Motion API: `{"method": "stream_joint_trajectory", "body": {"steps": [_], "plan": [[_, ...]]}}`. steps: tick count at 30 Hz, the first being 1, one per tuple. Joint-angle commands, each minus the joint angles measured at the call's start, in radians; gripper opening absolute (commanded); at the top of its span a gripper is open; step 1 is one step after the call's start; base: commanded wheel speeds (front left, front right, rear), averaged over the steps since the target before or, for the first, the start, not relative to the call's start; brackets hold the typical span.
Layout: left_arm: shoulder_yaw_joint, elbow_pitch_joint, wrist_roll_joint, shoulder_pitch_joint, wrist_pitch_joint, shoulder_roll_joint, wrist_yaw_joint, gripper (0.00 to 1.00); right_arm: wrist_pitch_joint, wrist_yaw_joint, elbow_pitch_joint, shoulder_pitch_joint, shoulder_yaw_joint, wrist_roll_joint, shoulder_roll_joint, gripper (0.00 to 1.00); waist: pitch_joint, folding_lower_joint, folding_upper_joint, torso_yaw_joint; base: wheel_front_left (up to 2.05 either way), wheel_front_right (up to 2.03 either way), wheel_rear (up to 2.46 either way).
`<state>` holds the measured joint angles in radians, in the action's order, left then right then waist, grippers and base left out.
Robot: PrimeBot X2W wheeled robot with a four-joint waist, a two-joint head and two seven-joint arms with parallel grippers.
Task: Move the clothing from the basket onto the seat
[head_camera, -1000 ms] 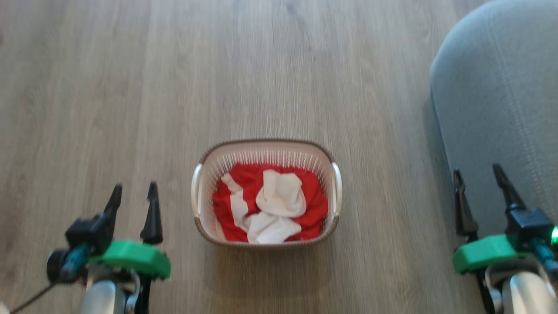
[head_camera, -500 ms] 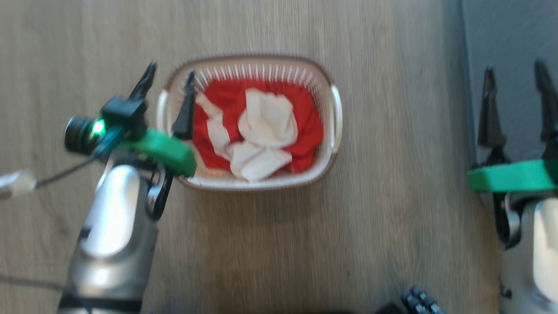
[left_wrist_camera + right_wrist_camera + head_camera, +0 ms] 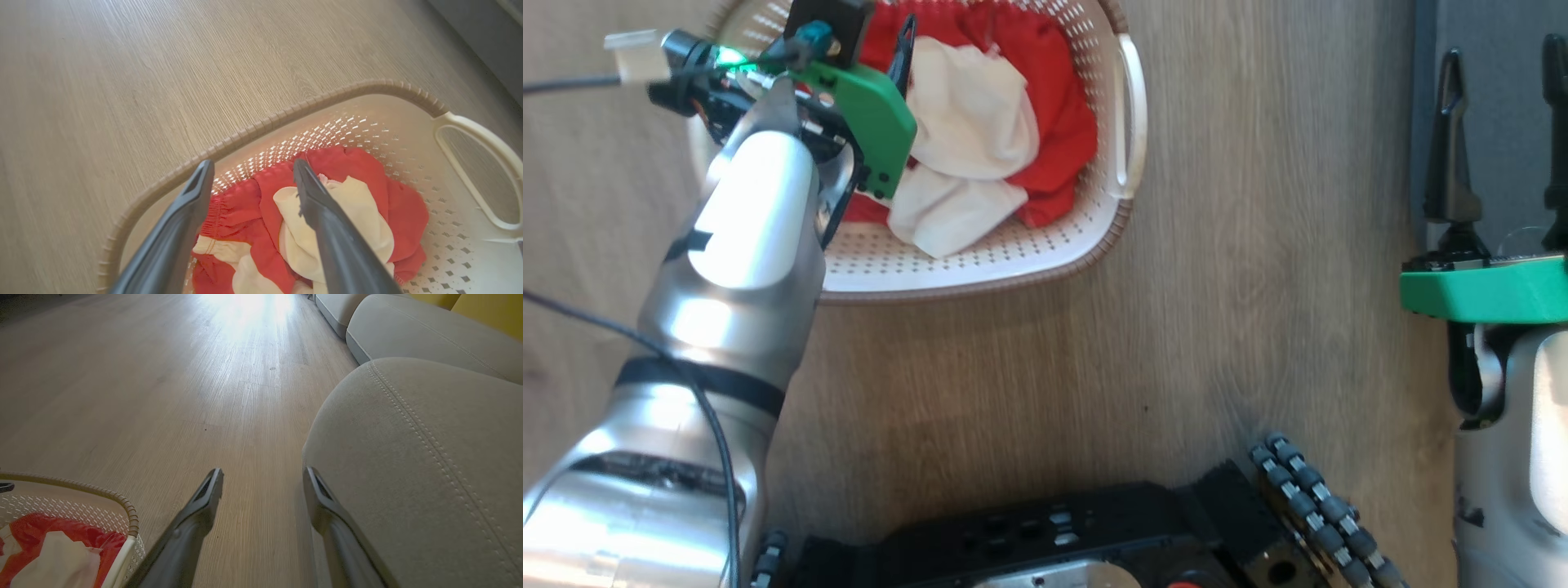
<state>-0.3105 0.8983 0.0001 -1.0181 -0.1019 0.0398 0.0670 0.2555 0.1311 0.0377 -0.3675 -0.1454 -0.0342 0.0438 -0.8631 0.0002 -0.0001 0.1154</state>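
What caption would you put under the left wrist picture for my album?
Open left gripper poised over the red and white clothing in the basket.

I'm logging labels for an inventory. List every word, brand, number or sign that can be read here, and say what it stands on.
No text can be read in these pictures.
The basket, the clothing, the seat, the floor and the robot's dark base show no legible writing.

sunlit wood-grain floor (image 3: 143,396), grey sofa cushion (image 3: 429,335) beyond
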Motion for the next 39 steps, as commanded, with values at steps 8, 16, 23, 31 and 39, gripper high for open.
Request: {"method": "stream_joint_trajectory", "body": {"steps": [8, 16, 23, 31, 39], "plan": [[-0.026, 0.181, -0.017, -0.112, 0.086, 0.011, -0.037, 1.0, 0.006, 0.0, 0.051, 0.031, 0.006, 0.025, 0.006, 1.0, -0.1, -0.0002, 0.0001, 0.05, 0.0, 0.0, 0.0], [-0.073, 0.295, -0.042, -0.172, 0.157, 0.011, -0.07, 1.0, 0.006, 0.0, 0.06, 0.034, 0.018, 0.039, 0.006, 1.0, -0.132, -0.0002, 0.0001, 0.057, 0.0, 0.0, 0.0], [-0.131, 0.349, -0.025, -0.192, 0.222, 0.011, -0.076, 1.0, 0.006, 0.0, 0.064, 0.034, 0.026, 0.043, 0.006, 1.0, -0.147, -0.0002, 0.0001, 0.055, 0.0, 0.0, 0.0], [-0.171, 0.375, -0.001, -0.203, 0.254, 0.029, -0.095, 1.0, 0.006, 0.0, 0.077, 0.04, 0.033, 0.043, 0.006, 1.0, -0.168, -0.0002, 0.0001, 0.068, 0.0, 0.0, 0.0], [-0.182, 0.383, -0.007, -0.212, 0.271, 0.032, -0.105, 1.0, 0.006, 0.0, 0.077, 0.061, 0.031, 0.042, 0.006, 1.0, -0.173, -0.0002, 0.0001, 0.059, 0.0, 0.0, 0.0]]}}
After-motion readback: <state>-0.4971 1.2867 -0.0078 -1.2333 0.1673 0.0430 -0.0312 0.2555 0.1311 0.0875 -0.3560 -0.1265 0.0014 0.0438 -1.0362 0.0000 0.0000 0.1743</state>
